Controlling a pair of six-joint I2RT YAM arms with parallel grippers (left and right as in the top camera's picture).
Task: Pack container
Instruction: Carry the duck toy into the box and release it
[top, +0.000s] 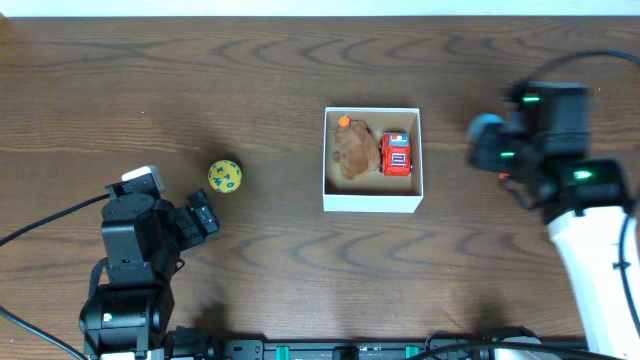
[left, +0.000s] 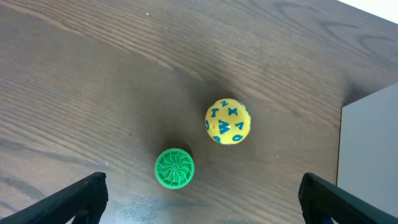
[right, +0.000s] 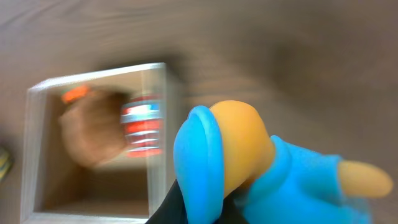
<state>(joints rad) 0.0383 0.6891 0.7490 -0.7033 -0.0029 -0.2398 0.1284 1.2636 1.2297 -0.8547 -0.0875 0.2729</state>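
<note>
Hanging at the lower left of the overhead view, the left hand has its fingers wide apart, nothing between them. In the left wrist view the two dark tips sit in the bottom corners. A yellow ball with blue letters lies on the brown wood surface near frame centre. A green ridged round toy lies just below-left of the ball, apart from it. The green toy does not show in the overhead view.

The container sits at the centre of the overhead view, well right of the yellow ball. Its white wall cuts into the right edge of the left wrist view. Inside it, a brown plush toy lies on the left and a red toy car on the right, side by side and about touching.

The right hand is at the right of the overhead view, right of the container and clear of its wall. It looks clamped on a blue and orange toy. The right wrist view is blurred; the toy fills the lower right, and the container shows at the left.
</note>
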